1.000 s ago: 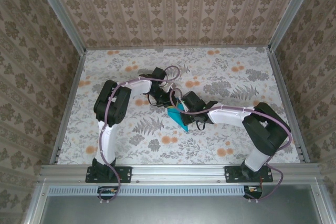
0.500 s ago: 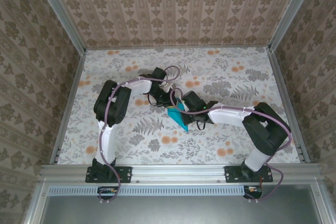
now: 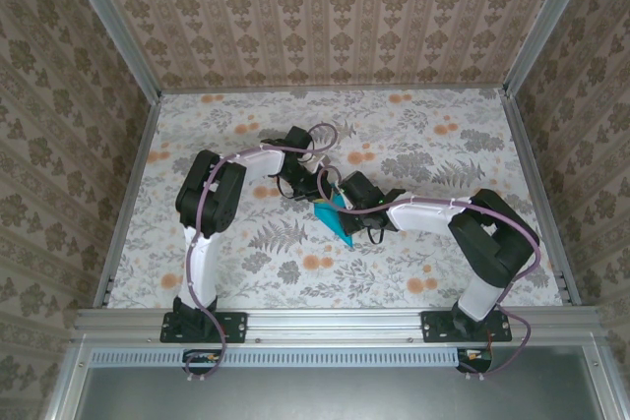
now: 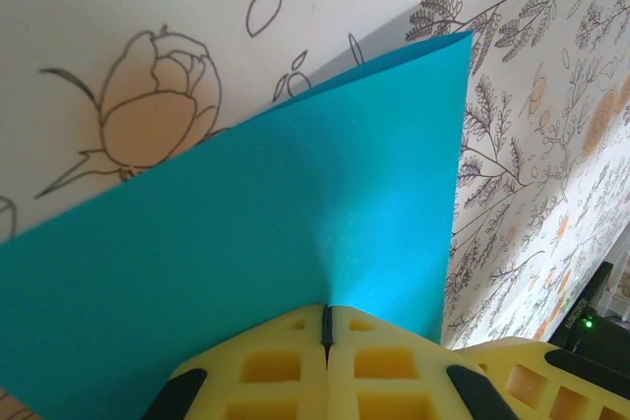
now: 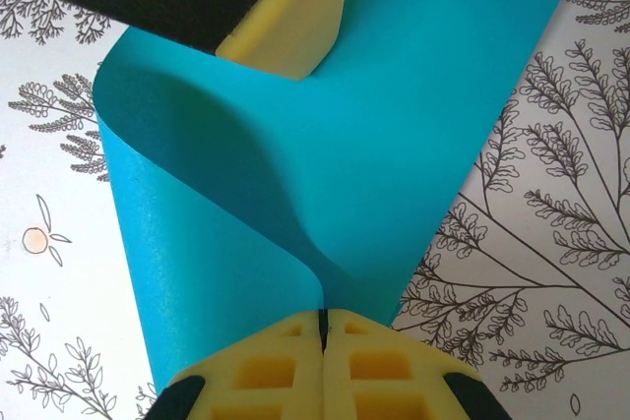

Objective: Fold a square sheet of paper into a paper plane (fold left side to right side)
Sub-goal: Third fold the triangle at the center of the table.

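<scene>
no text, label, brand, number or sign can be read. the square sheet of paper [image 4: 246,243] is seen plain and unmarked in both wrist views, and the table [image 3: 413,135] is printed with flowers and leaves only. any marking on the arm bases [image 3: 204,326] is perhaps too small to be made out from above.

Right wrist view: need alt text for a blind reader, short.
The right gripper, yellow fingers shut, pinches the turquoise sheet of paper, which bows up in a loose curl. A yellow finger of the left gripper meets the sheet at top left; floral-print table beneath.
</scene>
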